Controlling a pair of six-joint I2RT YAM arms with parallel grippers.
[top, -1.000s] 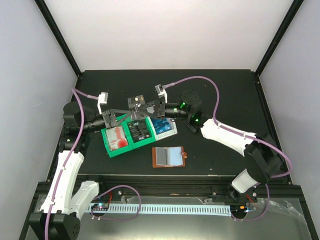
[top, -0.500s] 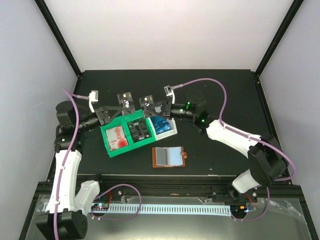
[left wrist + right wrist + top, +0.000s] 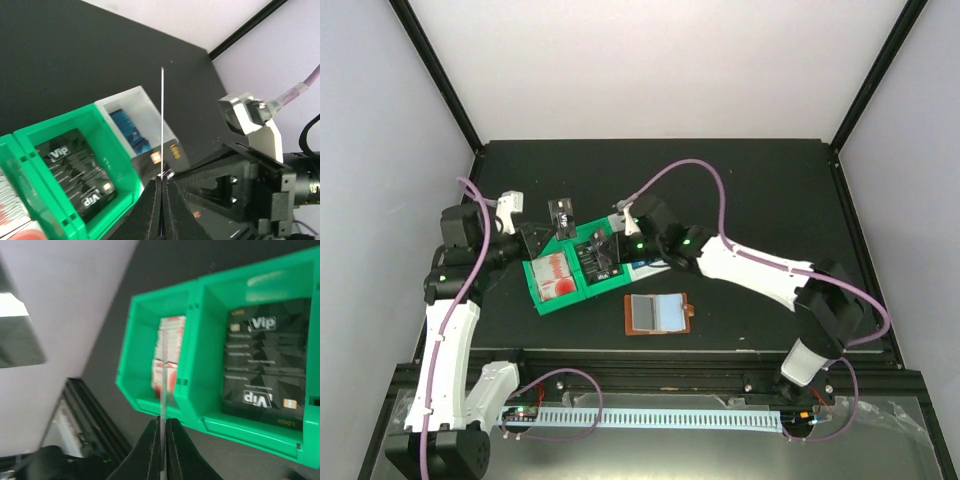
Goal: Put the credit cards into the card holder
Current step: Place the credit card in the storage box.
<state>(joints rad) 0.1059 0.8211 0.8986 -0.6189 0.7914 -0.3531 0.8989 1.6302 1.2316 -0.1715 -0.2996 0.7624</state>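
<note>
My left gripper (image 3: pixel 540 236) is shut on a black credit card (image 3: pixel 562 216), held up behind the green bin. In the left wrist view this card (image 3: pixel 162 120) shows edge-on, rising from the gripper (image 3: pixel 162 176). My right gripper (image 3: pixel 609 246) hangs over the bins, shut on another card that stands edge-on (image 3: pixel 162 390) between its closed jaws (image 3: pixel 161 419). The left wrist view shows that card as black with a gold chip (image 3: pixel 172 152). The card holder (image 3: pixel 657 313) lies open on the table, brown with grey pockets, apart from both grippers.
A green bin (image 3: pixel 542 300) holds red-and-white cards (image 3: pixel 554 275) and black cards (image 3: pixel 602 265). Beside it is a white bin (image 3: pixel 665 264) of blue cards, partly hidden under the right arm. Purple cables loop above both arms. A black frame rail runs along the near edge.
The two grippers have parted. The right one swung left and down over the green bin with its card. The left one drew back a little to the left, keeping its black card.
</note>
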